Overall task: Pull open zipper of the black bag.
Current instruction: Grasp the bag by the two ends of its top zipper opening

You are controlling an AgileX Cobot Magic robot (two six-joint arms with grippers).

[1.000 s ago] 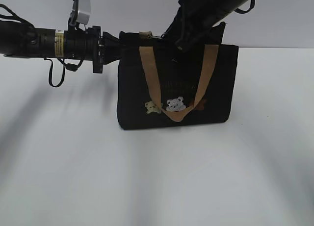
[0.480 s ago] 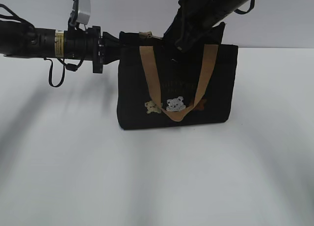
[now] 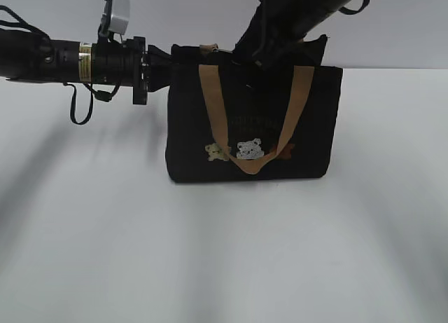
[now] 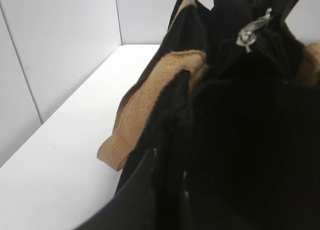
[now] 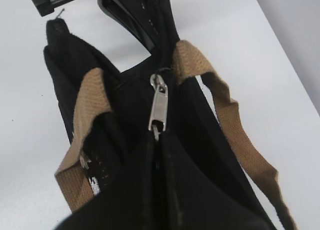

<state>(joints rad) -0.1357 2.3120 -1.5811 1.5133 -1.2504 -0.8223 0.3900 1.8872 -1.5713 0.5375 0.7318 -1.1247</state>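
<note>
The black bag [image 3: 196, 141] stands upright on the white table [image 3: 224, 253], its tan handles [image 3: 213, 106] hanging down the front. My left gripper [image 3: 168, 62] reaches in level from the left and is shut on the bag's top left edge; in the left wrist view its dark fingers [image 4: 150, 162] pinch the black fabric [image 4: 240, 140]. My right gripper [image 3: 246, 57] slants down from the upper right onto the top rim. The right wrist view shows it [image 5: 157, 140] shut on the lower end of the silver zipper pull [image 5: 159, 103]. That pull [image 4: 248, 34] also shows from the left wrist.
A pale wall [image 3: 392, 29] rises behind the table. A tan handle [image 4: 145, 110] droops over the bag's far side. The left gripper's black fingers [image 5: 135, 15] are at the top of the right wrist view. Bare white tabletop lies in front of the bag.
My right gripper's jaws have closed on the zipper pull, and its arm has lifted slightly. The bag's right side has shifted a little to the right. The left arm has held still.
</note>
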